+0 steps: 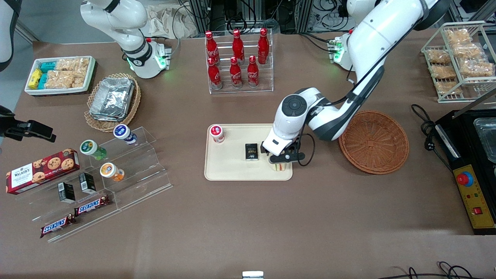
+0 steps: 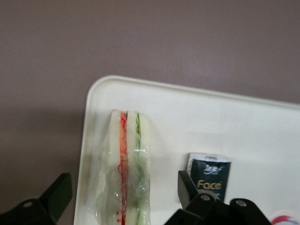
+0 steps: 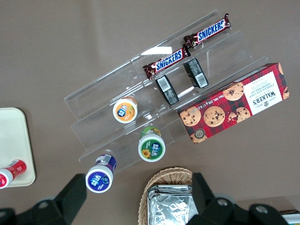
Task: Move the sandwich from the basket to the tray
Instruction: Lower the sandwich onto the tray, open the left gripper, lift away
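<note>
The sandwich (image 2: 127, 164) lies on the tray (image 1: 228, 170), near the corner closest to the front camera at the working arm's end, wrapped in clear film. The gripper (image 1: 282, 162) hangs directly over it with its 2 fingers (image 2: 57, 193) spread wide, one on each side of the sandwich and not touching it. A small dark packet (image 2: 210, 177) lies just beside the sandwich. The basket (image 1: 374, 142) sits near the tray.
</note>
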Robot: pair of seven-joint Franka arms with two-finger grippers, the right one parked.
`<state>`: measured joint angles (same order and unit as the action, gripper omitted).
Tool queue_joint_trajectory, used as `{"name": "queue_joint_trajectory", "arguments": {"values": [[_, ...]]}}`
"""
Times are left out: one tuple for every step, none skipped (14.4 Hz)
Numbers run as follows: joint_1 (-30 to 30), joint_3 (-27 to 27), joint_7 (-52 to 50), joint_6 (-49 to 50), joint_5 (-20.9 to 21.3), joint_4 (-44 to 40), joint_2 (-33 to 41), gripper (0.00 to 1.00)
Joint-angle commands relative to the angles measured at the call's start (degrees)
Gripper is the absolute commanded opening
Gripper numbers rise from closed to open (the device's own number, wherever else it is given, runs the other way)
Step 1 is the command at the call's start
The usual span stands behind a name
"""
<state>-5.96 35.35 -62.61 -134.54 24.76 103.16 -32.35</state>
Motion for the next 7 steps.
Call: {"name": "queue_joint_trajectory", "arguments": {"values": [[2.43, 0.33, -1.11, 12.93, -5.93, -3.74, 8.42, 1.00], [3.49, 0.51, -1.02, 18.56, -7.69, -6.20, 10.27, 1.00], [3.50, 0.08, -0.50, 23.31, -9.62, -8.57, 12.20, 1.00], [3.42, -0.80, 1.07, 26.49, -10.69, -9.46, 14.22, 1.00], [2.54, -4.29, 3.61, 27.74, -11.74, -9.39, 16.85, 1.00], [0.01, -9.19, 6.07, 28.54, -15.23, -9.04, 20.71, 1.00], [-1.84, -15.25, 11.15, 30.90, -19.71, -8.08, 25.01, 1.00]]}}
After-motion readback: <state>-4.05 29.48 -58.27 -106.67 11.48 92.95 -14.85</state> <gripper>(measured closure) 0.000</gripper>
